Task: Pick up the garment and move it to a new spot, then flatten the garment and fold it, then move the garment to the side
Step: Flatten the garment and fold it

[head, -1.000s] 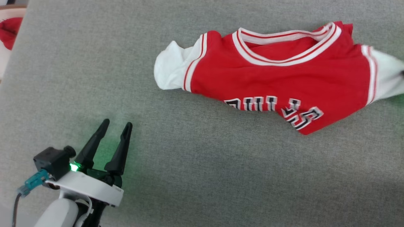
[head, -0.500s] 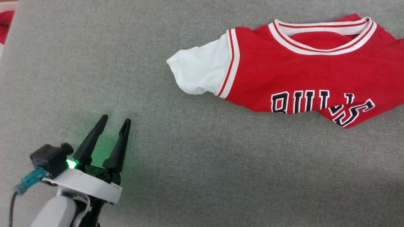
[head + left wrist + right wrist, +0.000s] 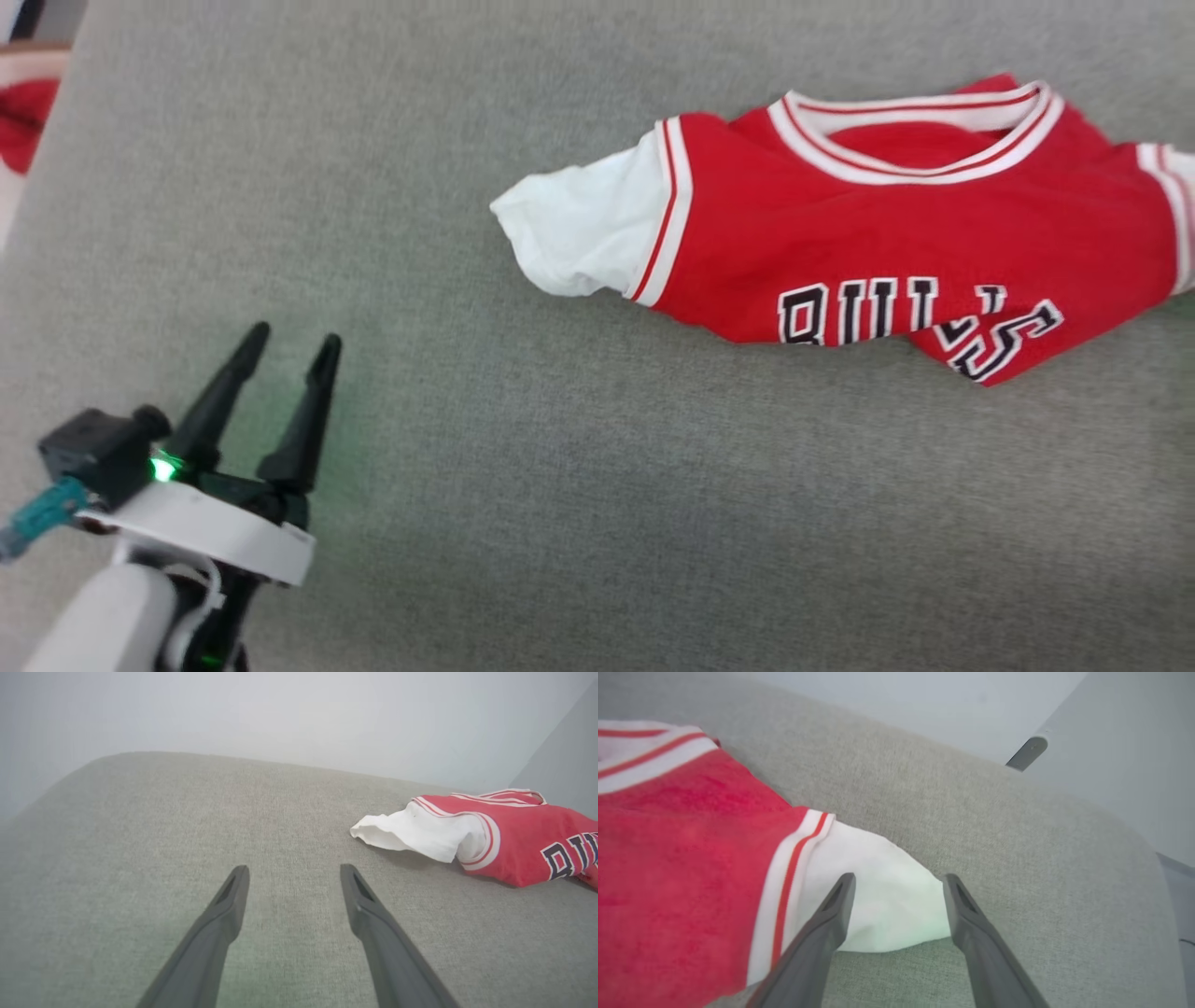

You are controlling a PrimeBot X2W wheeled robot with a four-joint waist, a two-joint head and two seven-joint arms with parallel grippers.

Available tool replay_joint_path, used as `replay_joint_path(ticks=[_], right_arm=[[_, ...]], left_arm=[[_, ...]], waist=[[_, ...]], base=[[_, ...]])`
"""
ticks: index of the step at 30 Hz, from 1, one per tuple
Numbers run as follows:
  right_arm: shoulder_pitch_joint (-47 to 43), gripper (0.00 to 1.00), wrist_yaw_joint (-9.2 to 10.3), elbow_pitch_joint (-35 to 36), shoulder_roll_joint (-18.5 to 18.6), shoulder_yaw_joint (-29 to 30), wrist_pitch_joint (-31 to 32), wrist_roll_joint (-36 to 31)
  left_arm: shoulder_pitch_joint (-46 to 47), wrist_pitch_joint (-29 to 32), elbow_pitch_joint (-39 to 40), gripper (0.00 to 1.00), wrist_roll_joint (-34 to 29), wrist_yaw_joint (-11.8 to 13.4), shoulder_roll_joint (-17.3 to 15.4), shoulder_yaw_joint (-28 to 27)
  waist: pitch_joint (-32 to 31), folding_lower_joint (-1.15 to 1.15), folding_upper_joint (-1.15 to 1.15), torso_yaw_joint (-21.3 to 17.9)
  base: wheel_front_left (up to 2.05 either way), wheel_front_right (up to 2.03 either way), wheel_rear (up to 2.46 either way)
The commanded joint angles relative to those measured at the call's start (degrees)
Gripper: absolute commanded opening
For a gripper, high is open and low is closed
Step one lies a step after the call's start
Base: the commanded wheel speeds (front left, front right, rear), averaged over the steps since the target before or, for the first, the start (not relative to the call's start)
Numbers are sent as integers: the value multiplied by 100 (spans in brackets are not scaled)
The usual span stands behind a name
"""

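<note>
On the grey surface (image 3: pixel 560 513), garment (image 3: pixel 840 243) (rumpled), left hand (image 3: pixel 292 336) apart, fingers (image 3: pixel 301 420) spread.

Tapered black jaws, white wrist collar (image 3: pixel 201 539), green light (image 3: pixel 164 467), teal plug (image 3: pixel 42 523), pale forearm (image 3: pixel 98 623)

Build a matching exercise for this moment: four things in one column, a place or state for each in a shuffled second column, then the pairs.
Things
1. left gripper
2. right gripper
3. shirt
4. red scrap

Places or states
A. beyond the grey surface's edge, at the head view's upper left
B. open, fingers to either side of a white sleeve
C. open over bare grey surface, apart from the shirt
D. lying rumpled, chest lettering facing up

Pairs: 1-C, 2-B, 3-D, 4-A
</note>
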State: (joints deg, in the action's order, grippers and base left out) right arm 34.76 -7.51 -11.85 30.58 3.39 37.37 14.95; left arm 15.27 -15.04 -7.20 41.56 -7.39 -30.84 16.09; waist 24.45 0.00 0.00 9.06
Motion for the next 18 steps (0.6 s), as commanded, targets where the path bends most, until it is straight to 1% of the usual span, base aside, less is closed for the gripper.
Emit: replay_joint_path(ticks=[1,5,9,10,12,14,18], right_arm=[[-187,100,4,124,-22,59,-241,-32],[-690,100,4,564,-247,95,-856,72],[-1279,100,4,1103,-720,125,-1555,109],[-1435,100,4,1244,-884,129,-1745,28],[-1784,100,4,1494,-1346,117,-2105,-59],[-2074,100,4,1686,-1731,5,-2423,-165],[-2591,100,4,1813,-2388,-180,-2997,-414]], left_arm=[[71,36,47,100,-62,13,-102,-51],[148,208,194,100,-144,63,-387,-121],[334,511,361,100,-197,56,-760,-158],[413,600,395,100,-251,49,-864,-138],[611,795,447,100,-215,28,-1000,-77],[865,1028,458,100,-239,9,-1209,21],[1525,1590,346,100,47,-12,-1400,436]], waist=[[-301,0,0,-176],[-600,0,0,-365],[-794,0,0,-610],[-825,0,0,-669],[-869,0,0,-790],[-872,0,0,-927],[-862,0,0,-1166]], base=[[0,0,0],[0,0,0],[0,0,0],[0,0,0],[0,0,0],[0,0,0],[0,0,0]])
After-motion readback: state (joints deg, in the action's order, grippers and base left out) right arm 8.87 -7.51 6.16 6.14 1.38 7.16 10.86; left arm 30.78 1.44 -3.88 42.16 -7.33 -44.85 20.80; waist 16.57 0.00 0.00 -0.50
